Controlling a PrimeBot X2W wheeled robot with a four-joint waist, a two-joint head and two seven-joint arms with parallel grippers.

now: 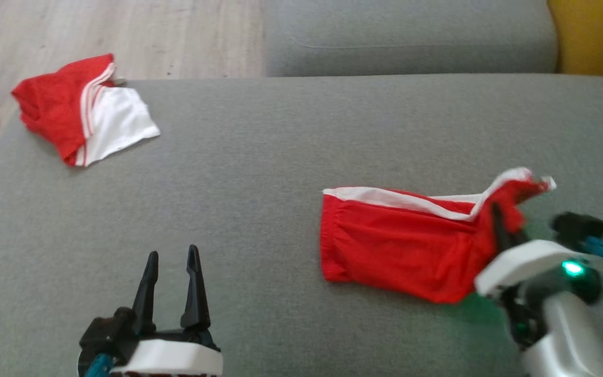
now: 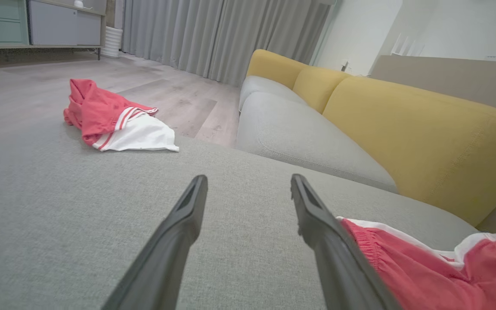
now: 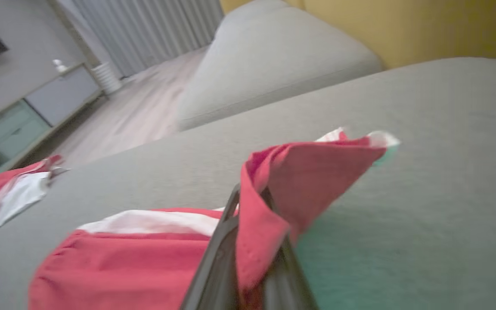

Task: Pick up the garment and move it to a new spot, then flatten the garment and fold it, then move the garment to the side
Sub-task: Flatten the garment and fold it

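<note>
The garment (image 1: 401,241), red shorts with a white stripe, lies on the grey sofa cushion (image 1: 280,157) at the right. My right gripper (image 1: 496,209) is shut on its right end, which it holds raised into a peak while the rest lies flat. In the right wrist view the red fabric (image 3: 299,172) is pinched and draped over the closed right gripper (image 3: 252,202). My left gripper (image 1: 172,256) stands open at the lower left, holding nothing, well left of the garment. In the left wrist view the left gripper (image 2: 248,181) is spread, with the garment (image 2: 403,267) at its lower right.
A second red-and-white garment (image 1: 81,112) lies crumpled at the cushion's far left corner, near the wooden floor (image 1: 123,36). Another grey cushion (image 1: 411,36) and the yellow backrest (image 1: 594,36) lie beyond. Grey cushion surface stretches between the two garments.
</note>
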